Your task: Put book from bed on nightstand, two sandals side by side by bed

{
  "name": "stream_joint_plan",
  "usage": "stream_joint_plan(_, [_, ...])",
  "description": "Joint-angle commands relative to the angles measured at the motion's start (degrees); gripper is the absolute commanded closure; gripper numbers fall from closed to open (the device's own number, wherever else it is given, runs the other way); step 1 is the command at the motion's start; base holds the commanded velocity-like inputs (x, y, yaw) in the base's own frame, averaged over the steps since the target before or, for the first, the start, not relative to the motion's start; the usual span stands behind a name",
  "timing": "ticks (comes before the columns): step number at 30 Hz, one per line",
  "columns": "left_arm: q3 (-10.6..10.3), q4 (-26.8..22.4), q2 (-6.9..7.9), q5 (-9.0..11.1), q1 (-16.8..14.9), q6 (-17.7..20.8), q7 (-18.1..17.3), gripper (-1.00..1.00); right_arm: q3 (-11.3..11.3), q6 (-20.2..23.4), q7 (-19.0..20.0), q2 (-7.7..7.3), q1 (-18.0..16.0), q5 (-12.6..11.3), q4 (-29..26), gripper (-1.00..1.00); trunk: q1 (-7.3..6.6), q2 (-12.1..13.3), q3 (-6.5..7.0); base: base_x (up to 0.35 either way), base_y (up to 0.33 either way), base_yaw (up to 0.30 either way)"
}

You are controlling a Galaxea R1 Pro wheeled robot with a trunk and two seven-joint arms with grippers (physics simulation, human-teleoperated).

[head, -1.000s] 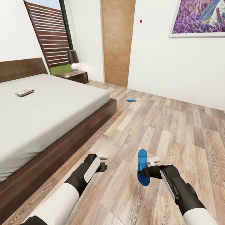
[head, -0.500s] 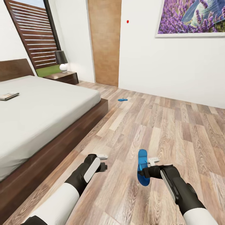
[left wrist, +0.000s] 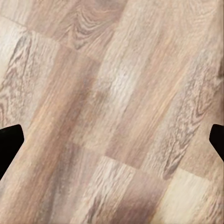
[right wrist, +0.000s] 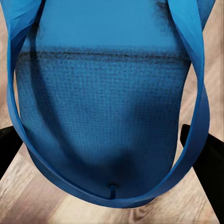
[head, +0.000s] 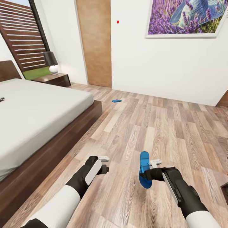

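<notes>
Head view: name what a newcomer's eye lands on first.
The bright blue sandal gripped in the right end effector, held above the wood floor. Next, the purple lavender picture on the far wall, and the second sandal lying on the floor past the bed corner.

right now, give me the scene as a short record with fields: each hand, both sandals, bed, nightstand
right hand: shut on a blue sandal, held above the wood floor
left hand: open, nothing between its fingers
other sandal: flat on the floor near the far wall, past the bed's foot corner
bed: at the robot's left, off-white mattress
nightstand: beside the bed's head, lamp on top
</notes>
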Motion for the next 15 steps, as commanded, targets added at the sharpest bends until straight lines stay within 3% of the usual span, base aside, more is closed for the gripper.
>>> stream_joint_plan(1, [-0.1,-0.1,0.00,0.5,0.0,0.1,0.5,-1.00,0.1,0.2,0.4,-0.04,0.0,0.5,-0.1,1.00,-0.01,0.0,-0.05,0.000,0.000,-0.100])
stream_joint_plan(15, [-0.1,-0.1,0.00,0.5,0.0,0.2,0.6,-1.00,0.1,0.1,0.3,0.03,0.0,0.5,0.0,1.00,-0.01,0.0,-0.05,0.000,0.000,-0.029])
